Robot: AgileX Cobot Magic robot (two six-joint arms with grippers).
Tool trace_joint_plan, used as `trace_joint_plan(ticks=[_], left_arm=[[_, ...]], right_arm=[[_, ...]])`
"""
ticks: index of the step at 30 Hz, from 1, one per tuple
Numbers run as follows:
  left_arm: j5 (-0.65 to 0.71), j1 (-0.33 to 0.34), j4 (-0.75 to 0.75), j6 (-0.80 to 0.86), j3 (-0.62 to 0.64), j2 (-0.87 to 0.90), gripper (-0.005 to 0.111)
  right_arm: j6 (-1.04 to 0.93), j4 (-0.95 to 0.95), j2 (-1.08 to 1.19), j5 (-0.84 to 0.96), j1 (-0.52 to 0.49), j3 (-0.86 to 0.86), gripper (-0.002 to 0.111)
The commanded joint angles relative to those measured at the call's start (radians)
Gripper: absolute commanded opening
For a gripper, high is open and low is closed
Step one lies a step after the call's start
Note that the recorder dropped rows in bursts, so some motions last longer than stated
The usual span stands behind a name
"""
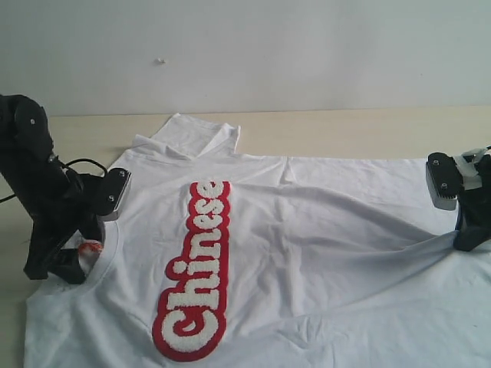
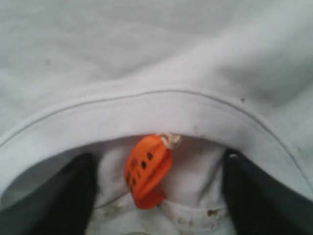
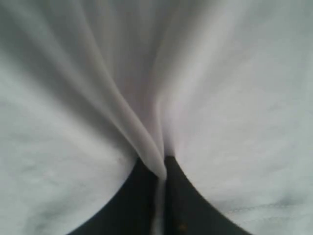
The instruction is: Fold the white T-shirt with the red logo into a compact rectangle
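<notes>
Left of the red logo the left gripper stands at the neck opening of the white T-shirt. Its two dark fingers are apart, one on each side of the orange neck tag. The collar curves just in front of them, so this gripper is open and holds nothing yet. The T-shirt itself lies spread flat on the light table, with its chest side up. Its long axis, from collar to lower edge, runs from the left gripper through the middle of the logo to the right gripper. The strip of letters lies across this axis. Right of the logo the cloth is drawn into long tight folds, and they all point to one place far to the right. There the right gripper is closed on a pinch of the white cloth, near the bottom end of the shirt. So each arm has its own end: the left arm is nearer to the collar, the right arm is nearer to the hem, and the logo lies between them, closer to the left one. I judge that the coming move depends on the left gripper closing on the collar, because only then can both ends of this line be lifted together for a fold.
</notes>
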Motion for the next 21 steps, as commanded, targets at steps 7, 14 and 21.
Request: trace_joint_plan(ticks=[7, 14, 21], left_arm=[[-0.049, -0.002, 0.137, -0.065, 0.012, 0.034, 0.0], [-0.007, 0.017, 0.164, -0.088, -0.046, -0.128, 0.0], [-0.003, 0.07, 0.122, -0.158, -0.092, -0.303, 0.0]], right_arm=[[0.023, -0.032, 0.045, 0.023, -0.005, 0.019, 0.0], [0.025, -0.043, -0.061, 0.143, -0.005, -0.057, 0.0], [0.155, -0.102, -0.236, 0.278, -0.005, -0.215, 0.0]])
